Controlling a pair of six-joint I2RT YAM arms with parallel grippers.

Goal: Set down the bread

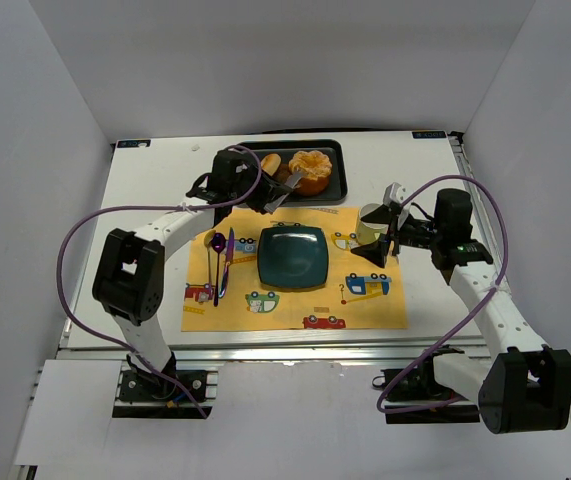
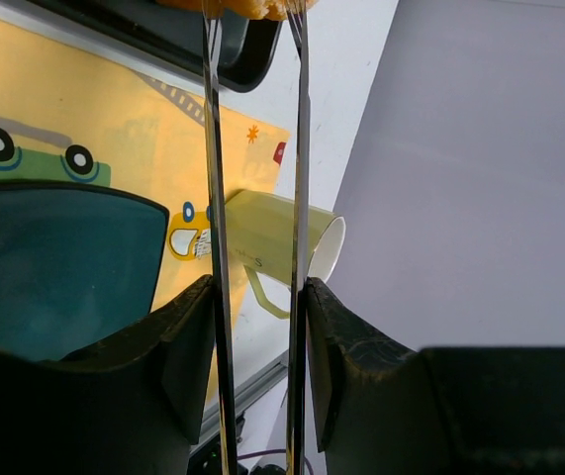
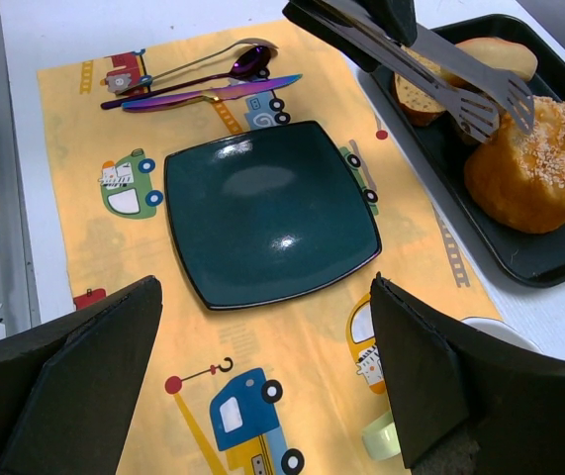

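Left gripper [image 2: 257, 289] clenched on tongs [image 3: 460, 84] beside the bread [image 3: 534, 163]
The tong tips reach the bread's edge; the bread sits in the black tray [image 3: 529, 267] at the desk's [image 1: 165, 170] far side. The right gripper [image 3: 265, 292] hangs released over the placemat [image 3: 312, 366].

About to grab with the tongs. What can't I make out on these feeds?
- Left wrist view: the tongs' tips and nearly all of the bread are cut off by the top edge; contact unclear.
- Top view: the tips at the bread are too small to judge; the left arm covers the tray's left end.
- Right wrist view: the bread runs off the right edge; the cup is mostly behind the right gripper's finger.
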